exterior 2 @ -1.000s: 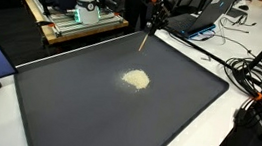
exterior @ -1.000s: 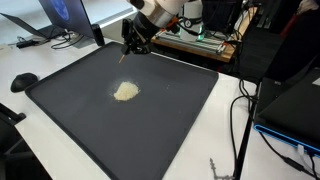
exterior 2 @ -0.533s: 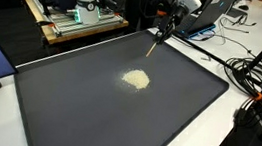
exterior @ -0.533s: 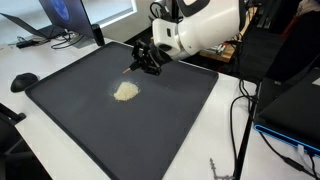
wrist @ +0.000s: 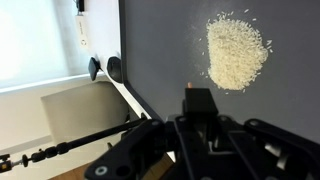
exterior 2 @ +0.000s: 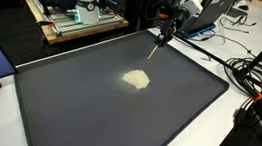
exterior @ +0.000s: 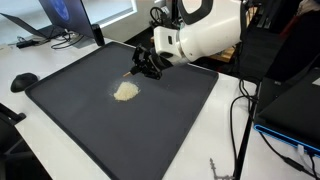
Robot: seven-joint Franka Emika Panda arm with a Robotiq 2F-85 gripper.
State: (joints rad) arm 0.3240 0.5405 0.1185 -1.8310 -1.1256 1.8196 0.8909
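The end effector (exterior 2: 164, 29) has its fingers pressed together on a thin pale stick (exterior 2: 154, 50). The stick hangs slanting below it, with its lower tip well above the dark grey flat mat (exterior 2: 86, 108). A small pale heap of loose grains (exterior 2: 136, 80) lies on the mat, near the stick's tip but apart from it.

In an exterior view the end effector (exterior: 146, 66) is a dark cluster and the stick is hard to tell; the heap (exterior: 125, 91) sits just below and beside it.

Only the wrist view shows single grains in the heap (wrist: 237, 52), ahead of the end effector (wrist: 198, 100).
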